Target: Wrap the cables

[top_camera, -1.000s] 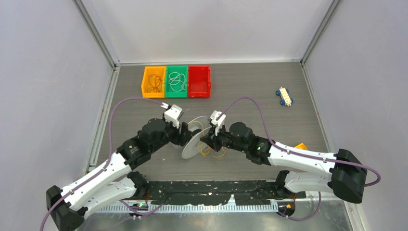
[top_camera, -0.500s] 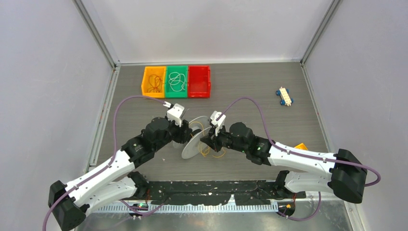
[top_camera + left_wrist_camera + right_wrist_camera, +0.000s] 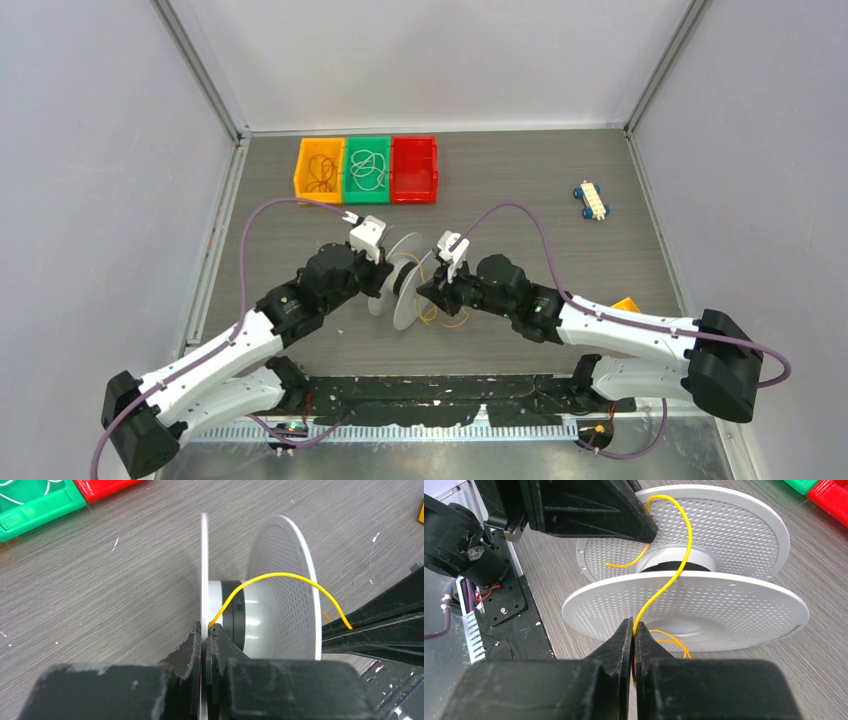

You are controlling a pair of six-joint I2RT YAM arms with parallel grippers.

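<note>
**Left gripper** (image 3: 203,630): jaws clenched on the rim of one flange of the spool (image 3: 405,285). The thin flange edge runs straight between the two fingers. The yellow cable (image 3: 674,575) meets the inner finger at this point. Whether the cable is also pinched there cannot be told.

**Right gripper** (image 3: 633,627): jaws clenched on the yellow cable, just outside the rim of the spool's other flange.

**Cable path:**
- From the right jaws the cable rises over the edge of the nearer flange.
- It then arcs across the gap above the grey hub and comes down at the left fingertip by the opposite flange.
- A short free end curls off beside the hub.
- Slack cable lies in loose loops on the table (image 3: 520,190), on the near side of the spool under the right gripper.

**Obstructions:**
- The two perforated flanges stand between the grippers.
- In the right wrist view, the flange in front covers part of the hub.
- In the left wrist view, the right gripper's black body fills the space beyond the second flange.

**Surroundings:**
- Yellow bin (image 3: 319,170), green bin (image 3: 367,169) and red bin (image 3: 414,168): in a touching row, well beyond the spool. The yellow bin holds thin dark-red wire and the green bin holds white wire.
- Toy car (image 3: 592,200): far right of the spool, well apart.
</note>
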